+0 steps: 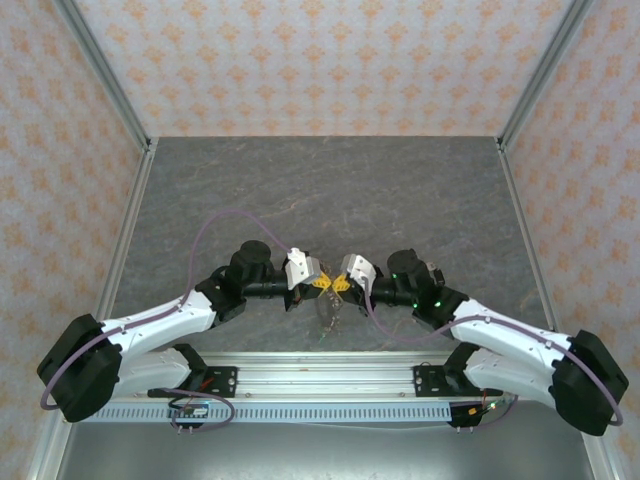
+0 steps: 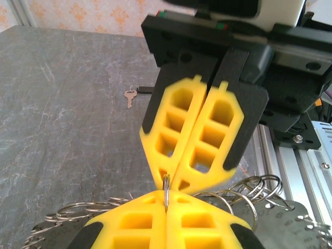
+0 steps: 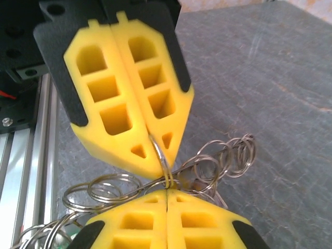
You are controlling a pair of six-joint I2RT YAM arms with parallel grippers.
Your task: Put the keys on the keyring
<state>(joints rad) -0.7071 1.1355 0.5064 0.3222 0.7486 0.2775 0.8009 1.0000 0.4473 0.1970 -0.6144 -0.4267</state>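
My two grippers meet tip to tip above the near edge of the table, left gripper (image 1: 322, 284) and right gripper (image 1: 341, 284). Both are shut on the same thin metal keyring (image 2: 166, 188), which stands edge-on between the yellow fingertips. In the left wrist view my left gripper (image 2: 167, 197) is at the bottom and the right gripper (image 2: 171, 181) faces it from above. From the right wrist, my right gripper (image 3: 167, 192) meets the left gripper (image 3: 156, 155), with the keyring (image 3: 160, 153) pinched in both. One small key (image 2: 129, 96) lies flat on the table beyond.
A tangle of linked wire rings (image 3: 228, 155) hangs under the grippers and spreads to both sides (image 2: 259, 189). The aluminium rail (image 1: 330, 375) runs along the near edge just below. The grey table (image 1: 330, 190) stretches away to patterned walls.
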